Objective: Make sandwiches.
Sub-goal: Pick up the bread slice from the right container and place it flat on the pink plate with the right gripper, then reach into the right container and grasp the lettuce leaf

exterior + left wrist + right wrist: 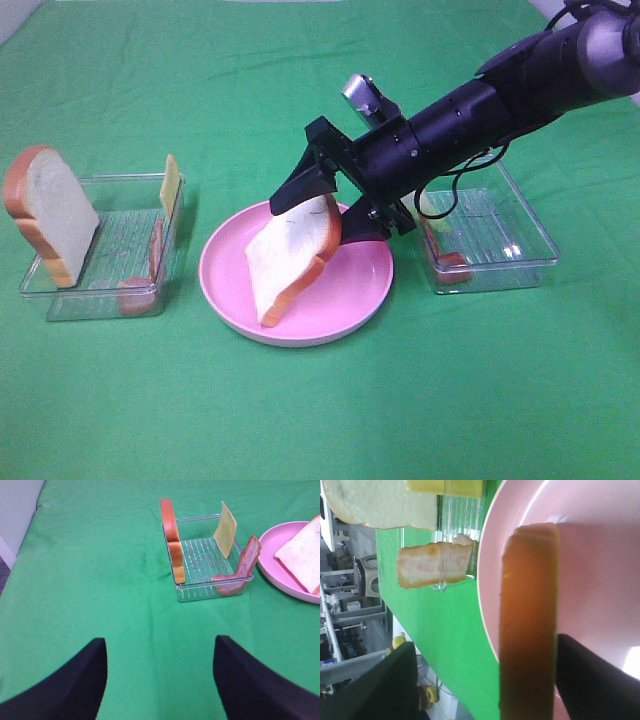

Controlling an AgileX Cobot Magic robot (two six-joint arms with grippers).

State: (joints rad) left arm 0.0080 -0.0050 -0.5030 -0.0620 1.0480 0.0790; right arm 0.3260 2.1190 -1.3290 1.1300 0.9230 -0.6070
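A bread slice (290, 262) is noted standing tilted on the plate (358, 285) between the right gripper's (322, 215) parted jaws, a gap seen at one side; the left gripper (160, 647) is spread wide, empty.

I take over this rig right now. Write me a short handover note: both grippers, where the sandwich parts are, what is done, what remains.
The left gripper is open and empty above the green cloth.
The right gripper is open around the bread slice, which leans tilted on the pink plate.
In the left tray: second bread slice, cheese square, bacon strip.
In the right tray: another bacon strip and a pale piece, probably lettuce.
Done: one slice on the plate.
Left: probably lay it flat, stack the fillings, add the top slice.
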